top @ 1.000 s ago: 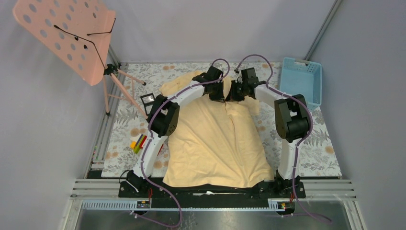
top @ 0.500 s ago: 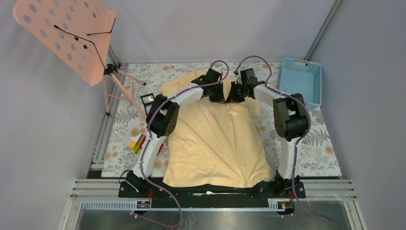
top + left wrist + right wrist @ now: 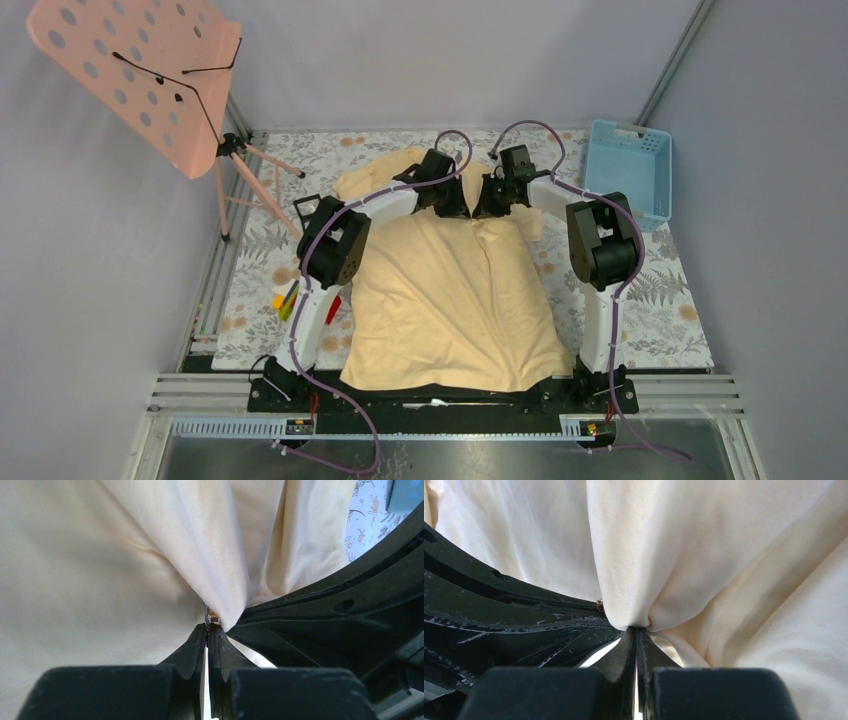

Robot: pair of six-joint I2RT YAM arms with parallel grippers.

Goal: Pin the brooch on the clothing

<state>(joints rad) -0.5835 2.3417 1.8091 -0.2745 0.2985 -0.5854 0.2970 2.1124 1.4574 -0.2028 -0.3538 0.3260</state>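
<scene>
The clothing [image 3: 450,300], a pale yellow T-shirt, lies spread on the table with its neck at the far side. Both grippers meet tip to tip over its upper chest. My left gripper [image 3: 460,203] [image 3: 207,627] is shut, and a tiny golden bit of the brooch [image 3: 212,617] pokes out at its tips against a cloth fold. That bit also shows as a small metal speck [image 3: 599,605] in the right wrist view. My right gripper [image 3: 484,203] [image 3: 636,629] is shut on a raised fold of the shirt [image 3: 724,555]. Most of the brooch is hidden.
A blue basket [image 3: 628,170] stands at the back right. A pink perforated music stand [image 3: 140,75] on a tripod rises at the back left. A red toy with coloured sticks [image 3: 290,298] lies left of the shirt on the floral tablecloth [image 3: 660,300].
Both grippers have hardly moved, still shut and tip to tip. The left arm's elbow has swung to the left.
</scene>
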